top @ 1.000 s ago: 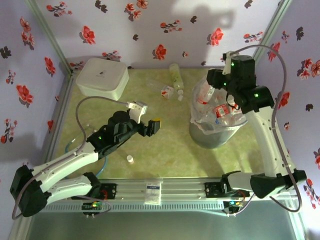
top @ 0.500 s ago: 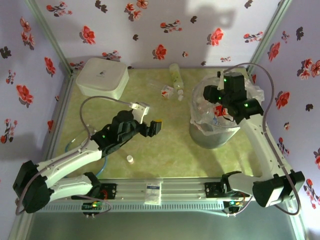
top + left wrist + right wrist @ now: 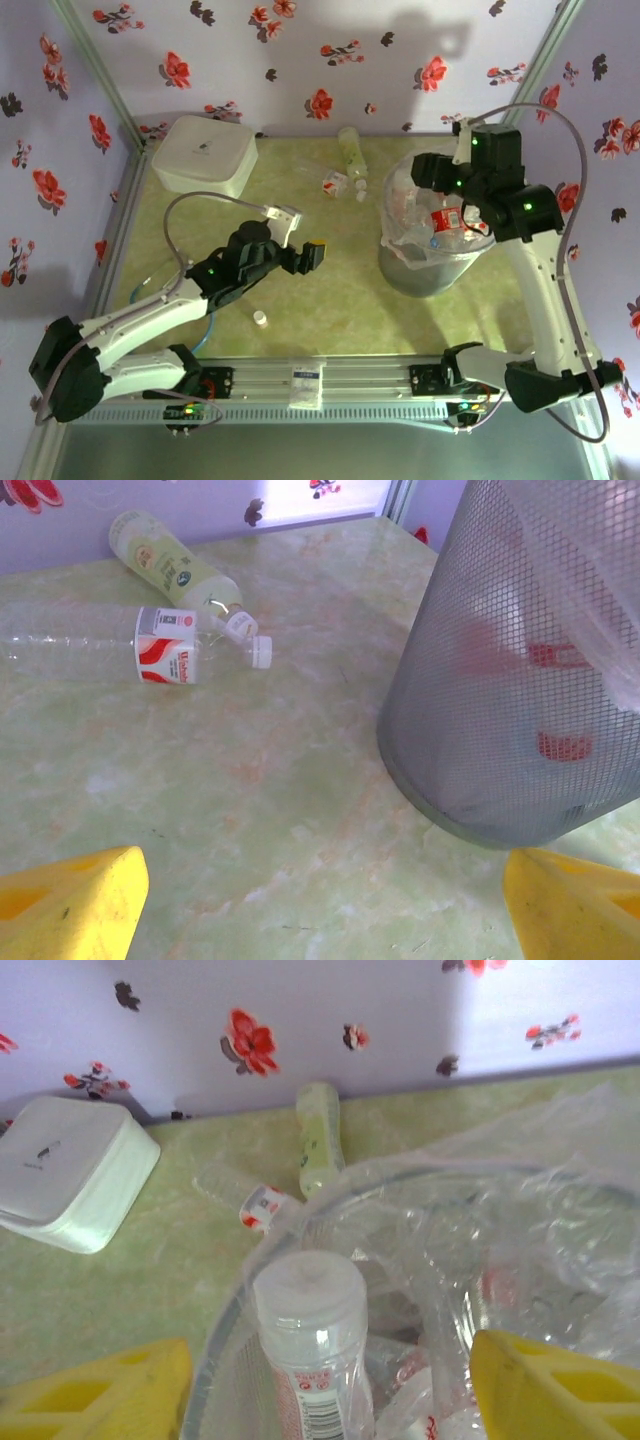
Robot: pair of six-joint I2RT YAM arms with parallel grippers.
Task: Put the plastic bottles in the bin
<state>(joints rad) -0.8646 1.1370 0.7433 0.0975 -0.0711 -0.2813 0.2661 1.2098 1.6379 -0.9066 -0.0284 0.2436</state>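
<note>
R gripper (image 3: 325,1360) has spread apart since before, bottle (image 3: 310,1330) loose over bin (image 3: 430,275); L gripper (image 3: 320,865) wide too. Green marbled table (image 3: 340,290), flowered walls (image 3: 300,50).

Bright, even overhead light. Soft arm shadows fall on the floral back wall (image 3: 300,60). The 2 wrist views look hazy; the left gripper's yellow fingertips (image 3: 70,900) blur at the lower corners. Pale glare washes the clear plastic bag (image 3: 560,1160).
</note>
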